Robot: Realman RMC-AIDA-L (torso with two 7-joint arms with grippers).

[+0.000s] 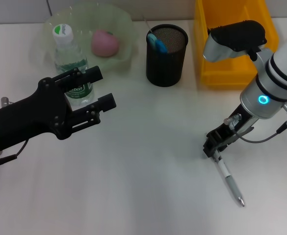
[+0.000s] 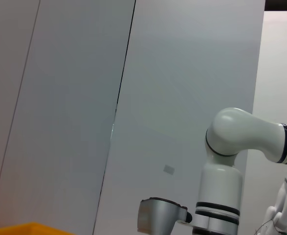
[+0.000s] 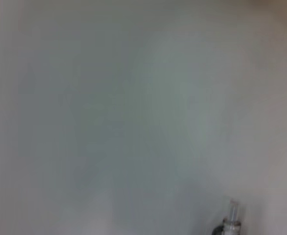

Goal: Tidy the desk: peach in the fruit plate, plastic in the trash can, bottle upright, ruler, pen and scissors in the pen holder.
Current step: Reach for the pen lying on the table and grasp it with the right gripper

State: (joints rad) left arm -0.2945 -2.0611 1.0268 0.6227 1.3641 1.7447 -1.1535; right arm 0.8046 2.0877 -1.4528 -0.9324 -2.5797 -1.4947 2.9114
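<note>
Right jaws on pen (image 1: 230, 179), white desk (image 1: 143, 186)

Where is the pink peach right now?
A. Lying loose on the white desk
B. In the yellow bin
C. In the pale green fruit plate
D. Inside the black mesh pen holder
C. In the head view the peach sits inside the fruit plate, just behind the upright bottle.

desk (image 1: 133, 186): white, bare across the front you look down on
wall panels (image 2: 75, 107): you see pale grey sheets behind, split by dark slanted seams
small tag (image 2: 168, 169): stuck on a panel
</note>
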